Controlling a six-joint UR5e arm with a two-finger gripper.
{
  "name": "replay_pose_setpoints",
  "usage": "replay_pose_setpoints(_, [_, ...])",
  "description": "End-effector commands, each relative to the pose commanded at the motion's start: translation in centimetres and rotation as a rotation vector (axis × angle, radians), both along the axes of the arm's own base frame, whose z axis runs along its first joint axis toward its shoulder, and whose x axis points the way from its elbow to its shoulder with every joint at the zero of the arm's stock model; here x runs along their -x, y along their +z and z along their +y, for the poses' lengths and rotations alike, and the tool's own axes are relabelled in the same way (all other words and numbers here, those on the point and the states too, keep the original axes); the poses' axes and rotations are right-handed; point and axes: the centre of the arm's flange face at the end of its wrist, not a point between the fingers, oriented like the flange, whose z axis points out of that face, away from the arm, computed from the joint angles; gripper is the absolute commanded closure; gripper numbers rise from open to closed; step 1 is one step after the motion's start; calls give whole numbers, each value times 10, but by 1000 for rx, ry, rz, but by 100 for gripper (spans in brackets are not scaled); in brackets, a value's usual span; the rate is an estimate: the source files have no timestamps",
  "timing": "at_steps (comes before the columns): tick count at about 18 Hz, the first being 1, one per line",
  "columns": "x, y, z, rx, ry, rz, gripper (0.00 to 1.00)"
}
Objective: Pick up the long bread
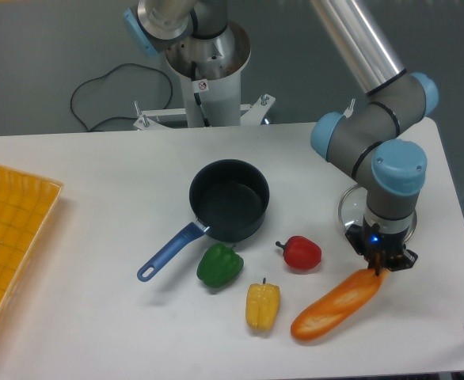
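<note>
The long bread (335, 308) lies slantwise near the front edge of the worktop (97, 206), its upper right end caught in the gripper (380, 267); the fingers look clenched on that tip. Its lower end points toward the yellow pepper (263, 306), just left of the bread; the red pepper (301, 252) sits above its middle. The grasp seems made and the lift is in hand. Next comes a straight rise, slow, since an end hold may let the loaf swing or slip.
</note>
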Motion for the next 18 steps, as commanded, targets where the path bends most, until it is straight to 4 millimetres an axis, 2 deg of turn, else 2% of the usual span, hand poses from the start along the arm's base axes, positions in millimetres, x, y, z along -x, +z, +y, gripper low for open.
replay_pose_setpoints(4, [-3,11,-8,13,8,-30,87])
replay_pose_setpoints(7, [-7,31,-20,28,16,-59,86])
replay_pose_setpoints(11, [-19,55,-27,54,-52,-83,85])
replay_pose_setpoints(14, [-21,63,-36,79,-48,-98,85])
replay_pose_setpoints(18, [-21,64,-37,81,-47,-100,85])
